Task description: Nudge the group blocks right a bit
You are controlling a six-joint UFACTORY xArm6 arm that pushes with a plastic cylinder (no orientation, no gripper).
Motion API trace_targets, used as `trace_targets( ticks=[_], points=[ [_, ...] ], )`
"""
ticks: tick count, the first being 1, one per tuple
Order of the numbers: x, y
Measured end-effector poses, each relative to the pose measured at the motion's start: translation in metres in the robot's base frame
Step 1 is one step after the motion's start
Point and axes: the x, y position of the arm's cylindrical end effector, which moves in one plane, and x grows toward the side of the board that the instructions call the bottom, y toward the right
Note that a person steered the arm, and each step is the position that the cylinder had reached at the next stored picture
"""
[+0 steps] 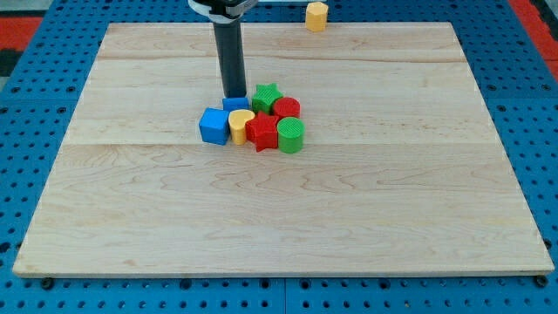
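You see the group near the board's (131, 209) middle: blue cube (213, 126), yellow block (241, 126), red star (261, 132), green cylinder (291, 136), red cylinder (287, 108), green star (267, 95). My tip (234, 96) touches a half-hidden blue block (235, 104) at the top. There are no fingers, just a rod; another yellow block (316, 16) sits far off.

My tip (234, 96) touched a small blue block (235, 104) at the top-left of the block cluster (261, 122) on the wooden board (392, 192)

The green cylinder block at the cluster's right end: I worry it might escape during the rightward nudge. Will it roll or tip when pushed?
The green cylinder block seems to stand on its flat end, so it would probably slide, not roll. It looks squat, so tipping seems unlikely. It touches the red star block, so pushes likely pass through neighbours and may swing it aside. My tip is behind the cluster.
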Motion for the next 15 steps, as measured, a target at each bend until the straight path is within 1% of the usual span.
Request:
trace_targets(
  ticks=[1,2,4,5,6,7,8,9,10,11,12,13,14,15],
  points=[
    [0.000,-0.038],
    [0.000,-0.045],
    [0.054,-0.038],
    [0.059,-0.037],
    [0.067,-0.058],
    [0.105,-0.097],
    [0.135,-0.079],
    [0.137,-0.046],
    [0.127,-0.024],
    [0.124,-0.010],
    [0.121,-0.009],
    [0.152,-0.026],
    [0.150,-0.072],
    [0.105,-0.077]
  ],
)
